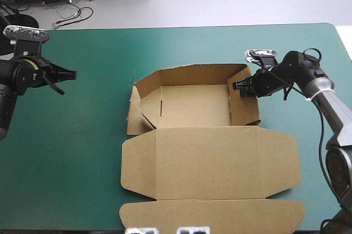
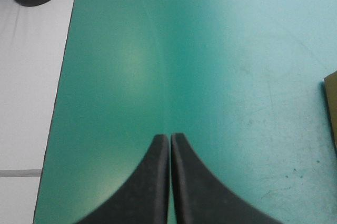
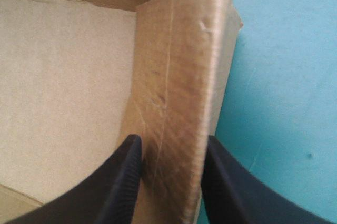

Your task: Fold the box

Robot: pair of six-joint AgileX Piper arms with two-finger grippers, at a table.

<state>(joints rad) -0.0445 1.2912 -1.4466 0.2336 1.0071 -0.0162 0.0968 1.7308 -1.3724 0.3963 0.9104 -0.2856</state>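
At the box (image 3: 179,66), the right gripper (image 3: 171,142): black fingers (image 3: 124,182) partly open astride the upright right wall (image 1: 245,99), one inside the tray, one outside over the teal-green cover (image 3: 284,77). Behind it, in the high view, the right arm (image 1: 322,88), coming up along the right edge of the frame, bent at mid height and reaching level toward the frame's left. At upper left of that frame, the left arm (image 1: 16,74), partly cut off by the edge, with the left gripper (image 1: 69,73) pointing right, well apart from the box. Fingers there pressed together in one pointed arch, holding nothing, over bare cover. Box at the centre of the table, running down to the bottom edge: tray in the upper half with the back and right walls standing, left-side flaps leaning loosely inward, lid (image 1: 209,162) flat in the lower half. Front flap of the lid cut by the bottom edge of the frame. Right fingertips largely hidden at the wall from above. From the left wrist, only a dark corner of board off to one side. Counted: one box, two arms, two grippers, four fingers.
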